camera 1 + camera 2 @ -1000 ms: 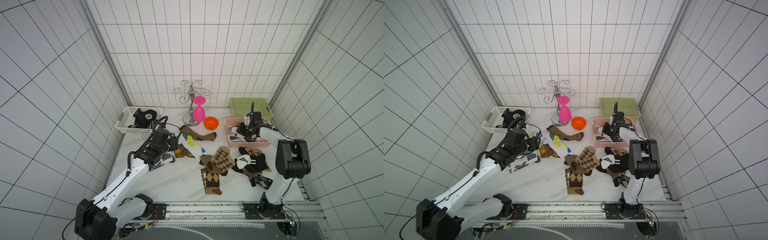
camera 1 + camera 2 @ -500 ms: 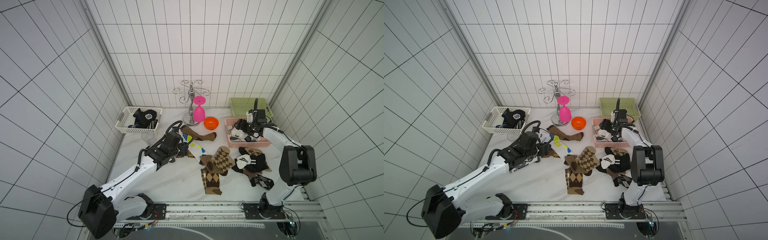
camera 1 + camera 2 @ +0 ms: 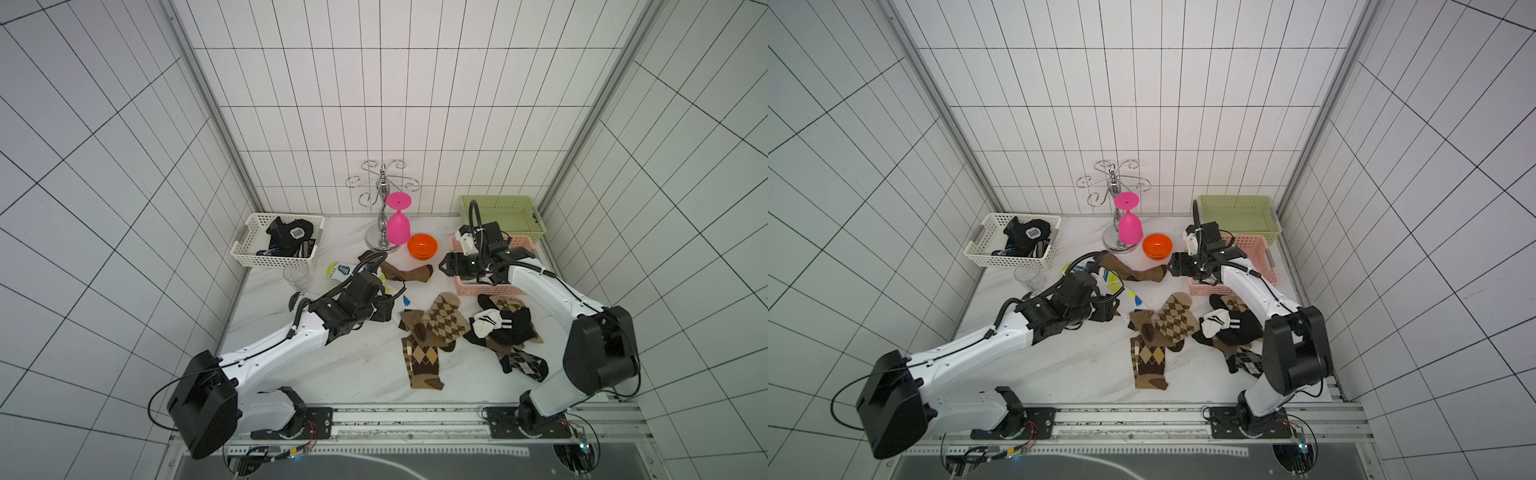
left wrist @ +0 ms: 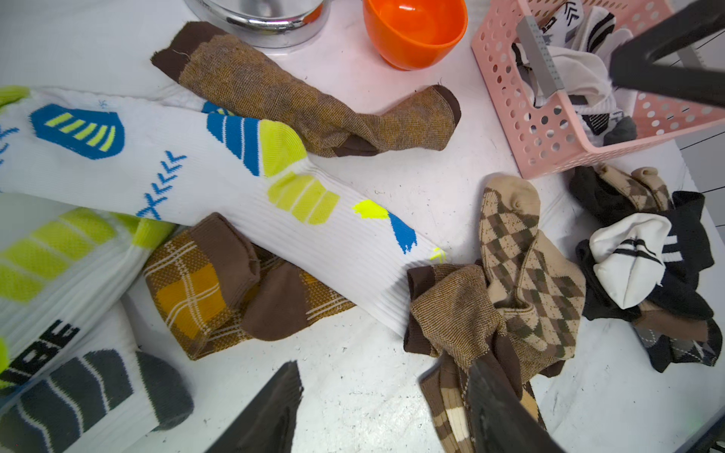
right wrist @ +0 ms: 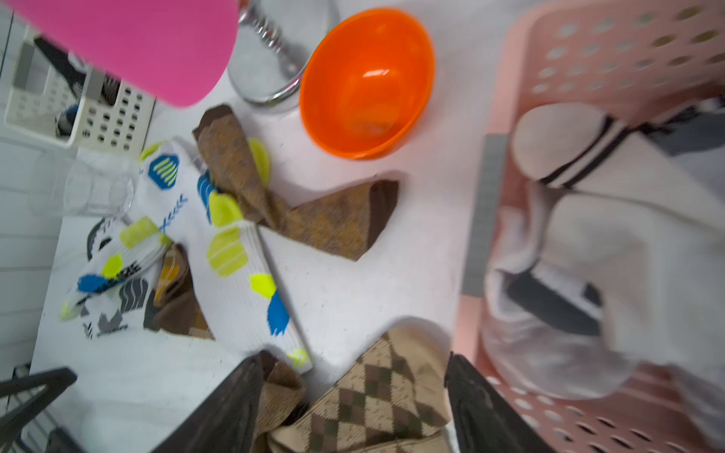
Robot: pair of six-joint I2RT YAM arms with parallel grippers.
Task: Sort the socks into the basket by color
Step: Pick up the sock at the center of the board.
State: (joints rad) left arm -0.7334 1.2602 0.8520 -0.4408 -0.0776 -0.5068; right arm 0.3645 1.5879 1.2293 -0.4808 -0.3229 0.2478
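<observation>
At the middle of the surface [image 3: 340, 365], loose socks wait to be sorted.
- A white printed sock [image 4: 219, 184] lies across a plaid brown sock [image 4: 204, 290]. A plain brown sock [image 4: 298, 106] overlaps its far edge.
- A tan argyle heap [image 3: 436, 324] sits just beside it, and a black-and-white pile [image 3: 505, 328] lies next to that.

Baskets:
- The white basket [image 3: 270, 259] holds black socks [image 3: 286, 237].
- The pink basket [image 3: 469, 289] holds white striped socks [image 5: 588, 219].
- The green basket [image 3: 519, 226] behind it shows no socks.

Left end effector [image 4: 384, 408]: jaws wide with nothing between them. It hangs over the surface between the printed sock's cuff and the argyle heap.

Right end effector [image 5: 353, 408]: jaws wide and empty. It is at the pink basket's wall, on the side facing the loose socks.

Judgement: the sort is partway done, and both arms look to be between picks.

The next move calls for settling on one sock and coming down to pinch only that fabric. The printed sock is caught between its neighbours, so taking it by the free cuff end should drag them least. It belongs with the whites in the pink basket. The browns probably go to the green basket.
</observation>
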